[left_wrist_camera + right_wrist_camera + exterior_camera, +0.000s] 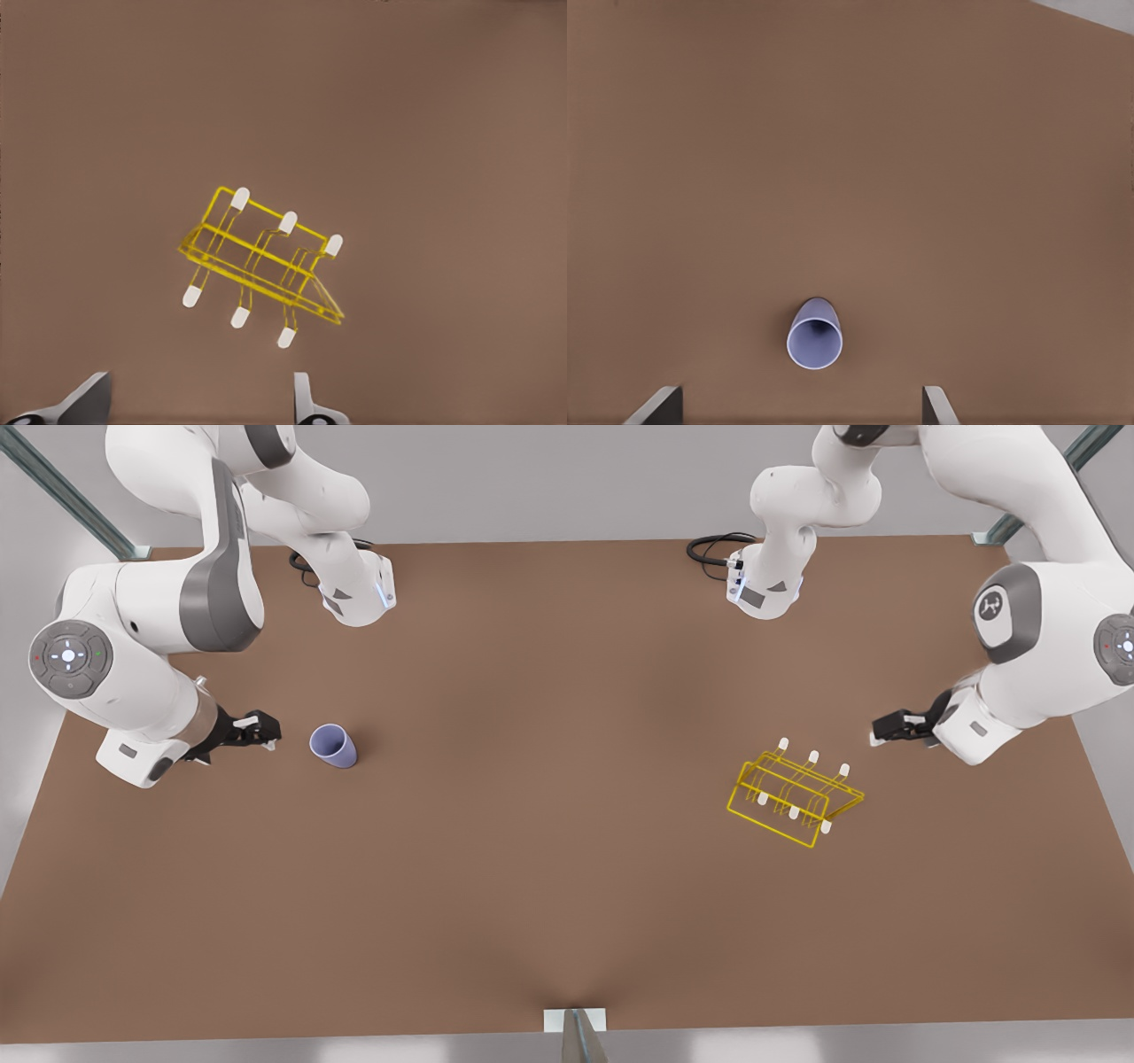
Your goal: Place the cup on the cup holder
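Grey post (580,1036) at near table (532,886) edge. Brown table, grey walls. Right gripper (257,731) jaws apart beside cup (334,745); left gripper (890,728) jaws apart near holder (791,799).

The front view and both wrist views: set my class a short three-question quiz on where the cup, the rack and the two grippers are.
1. True or false: the small pale lavender-blue tapered cup is already on the yellow thin-wire rack with white-tipped pegs.
2. Which gripper is near the cup: A) left gripper, B) right gripper?
3. Fill in: both grippers' fingers are ____ .

Key
1. False: the cup stands apart on the brown table, towards the front view's left; the rack is towards its right.
2. B: the right wrist view looks at the cup; the left gripper waits by the rack.
3. Open.
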Robot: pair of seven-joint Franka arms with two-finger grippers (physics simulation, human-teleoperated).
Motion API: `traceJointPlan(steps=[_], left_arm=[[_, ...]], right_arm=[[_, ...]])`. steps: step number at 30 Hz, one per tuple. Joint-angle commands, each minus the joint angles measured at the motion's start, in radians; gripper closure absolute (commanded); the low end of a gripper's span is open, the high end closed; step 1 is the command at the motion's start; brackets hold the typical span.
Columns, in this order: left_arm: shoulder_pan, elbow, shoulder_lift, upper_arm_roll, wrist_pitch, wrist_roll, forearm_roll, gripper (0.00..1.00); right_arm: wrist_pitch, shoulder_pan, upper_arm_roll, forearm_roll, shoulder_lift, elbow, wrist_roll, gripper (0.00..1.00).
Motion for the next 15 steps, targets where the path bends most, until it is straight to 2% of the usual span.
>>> traceJointPlan(steps=[1, 3, 5, 7, 8, 11, 14, 15], left_arm=[[-0.007, 0.0, 0.002, 0.0, -0.002, 0.01, 0.001, 0.0], [-0.005, 0.0, 0.002, 0.0, -0.002, 0.007, 0.001, 0.0], [-0.005, -0.001, 0.004, 0.0, -0.014, 0.009, 0.001, 0.0], [-0.01, -0.001, 0.002, 0.0, -0.041, 0.007, 0.001, 0.0], [-0.011, -0.001, 0.004, 0.0, -0.058, 0.007, 0.001, 0.0], [-0.011, -0.001, 0.007, 0.0, -0.063, 0.009, 0.001, 0.0], [-0.013, -0.001, 0.011, 0.0, -0.084, 0.01, 0.001, 0.0], [-0.011, -0.001, 0.019, 0.0, -0.098, 0.01, 0.002, 0.0]], right_arm=[[-0.006, 0.003, 0.0, 0.001, -0.003, -0.001, -0.008, 0.0], [-0.007, 0.031, 0.0, -0.005, 0.007, 0.001, -0.011, 0.0], [-0.006, 0.156, 0.005, -0.001, 0.071, -0.055, 0.014, 0.0], [0.005, 0.227, 0.005, 0.021, 0.093, -0.065, 0.184, 0.0], [0.026, 0.224, 0.005, 0.022, 0.088, -0.097, 0.185, 0.0], [0.286, 0.134, 0.005, 0.024, -0.01, -0.429, 0.195, 0.0], [0.356, 0.058, 0.0, 0.029, 0.046, -0.495, 0.173, 0.0], [0.468, 0.035, 0.0, 0.029, 0.047, -0.605, 0.152, 0.0]])
